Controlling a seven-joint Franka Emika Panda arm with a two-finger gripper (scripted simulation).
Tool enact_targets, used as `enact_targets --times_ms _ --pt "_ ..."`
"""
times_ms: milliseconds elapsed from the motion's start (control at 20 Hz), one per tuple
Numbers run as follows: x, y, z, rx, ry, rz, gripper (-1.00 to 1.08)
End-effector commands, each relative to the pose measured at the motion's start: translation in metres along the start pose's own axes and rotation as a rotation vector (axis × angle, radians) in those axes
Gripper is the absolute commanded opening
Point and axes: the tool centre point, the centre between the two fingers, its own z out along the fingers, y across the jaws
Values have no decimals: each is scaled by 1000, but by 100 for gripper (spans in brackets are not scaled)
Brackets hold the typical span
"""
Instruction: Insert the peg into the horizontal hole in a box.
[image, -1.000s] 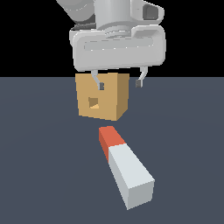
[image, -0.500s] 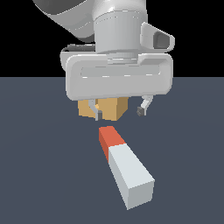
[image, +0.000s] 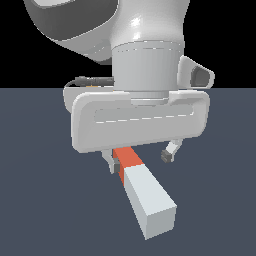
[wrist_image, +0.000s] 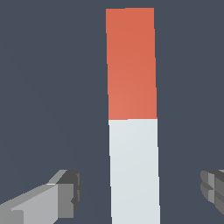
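Peg (image: 145, 192): long square bar, lying flat on dark table (image: 220, 200); white length at near end, angled toward the exterior view's right; red-orange end at far side, partly tucked under the arm's body. Unlifted, resting on table.

Claw (image: 140, 159): spread wide, empty, poised directly over peg around the red-white boundary. One finger (image: 169, 152) showing on the exterior view's right, the other low beside the red section on the exterior view's left. In wrist view, claw (wrist_image: 141, 192) straddling white part of peg (wrist_image: 132, 113), a clear gap of table on each side between pads (wrist_image: 70, 192) and bar; no contact seen.

Box and hole: not visible in either current view; presumably hidden behind the arm's body on the far side, location unconfirmed.

Progress: early stage. Approach and alignment over peg apparently done. Remaining, by judgement: final descent, closing on bar, lifting, lining up one end with the horizontal opening, sliding in. Nothing inserted yet.
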Motion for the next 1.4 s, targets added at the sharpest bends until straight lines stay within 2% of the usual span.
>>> enact_targets --times_ms 0,400,900,1150,1200,1350 --pt "-6 0 5 3 -1 -17 100" --pt "-8 0 11 6 -1 -22 100" --pt "-9 -1 53 6 -2 -28 100" --pt "-10 0 59 6 -2 -29 100" --pt "-10 0 59 6 -2 -29 -100" --pt "-10 0 59 6 -2 -29 -100"
